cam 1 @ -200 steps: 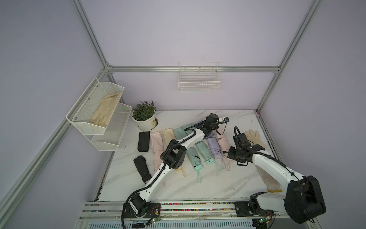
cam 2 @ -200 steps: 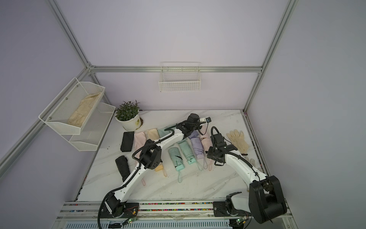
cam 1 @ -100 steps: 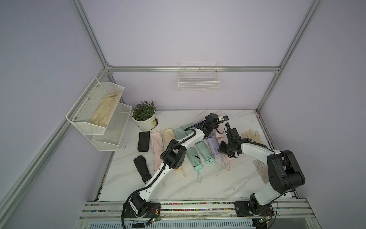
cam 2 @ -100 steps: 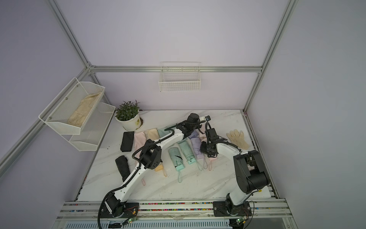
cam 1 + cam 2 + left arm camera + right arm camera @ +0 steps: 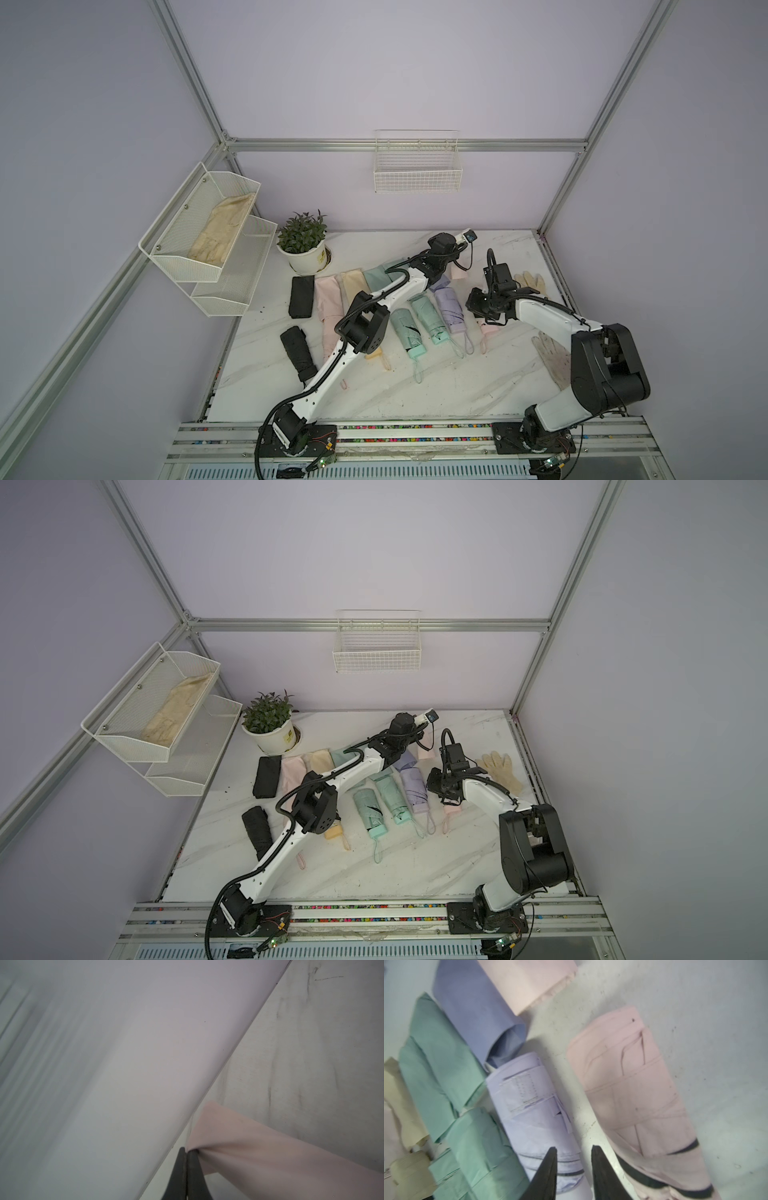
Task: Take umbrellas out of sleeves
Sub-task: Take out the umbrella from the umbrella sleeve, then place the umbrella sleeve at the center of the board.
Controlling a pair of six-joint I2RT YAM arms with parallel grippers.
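Left gripper (image 5: 187,1150) pinched shut on limp pale pink fabric sleeve (image 5: 270,1147), likely light, slippery, best pinched at its edge; right gripper (image 5: 574,1149) part-open, empty, beside pink folded umbrella (image 5: 633,1095)

Lilac walls (image 5: 415,62), aluminium frame (image 5: 407,145), marble tabletop (image 5: 457,386), wire basket (image 5: 417,183), two-tier mesh shelf (image 5: 178,224), potted plant (image 5: 303,245).

The worktop (image 5: 415,386) is smooth, white and stone-like with grey veins, and the right wrist view shows dark scuffs on it. The pink umbrella (image 5: 633,1095) and lilac umbrella (image 5: 533,1118) are matt woven cloth, creased. The pink sleeve (image 5: 259,1147) is thin, soft, matt fabric. The wire basket (image 5: 417,183) is white-coated metal. The frame rail (image 5: 407,144) is bare brushed metal. The cream glove (image 5: 532,281) looks knitted.
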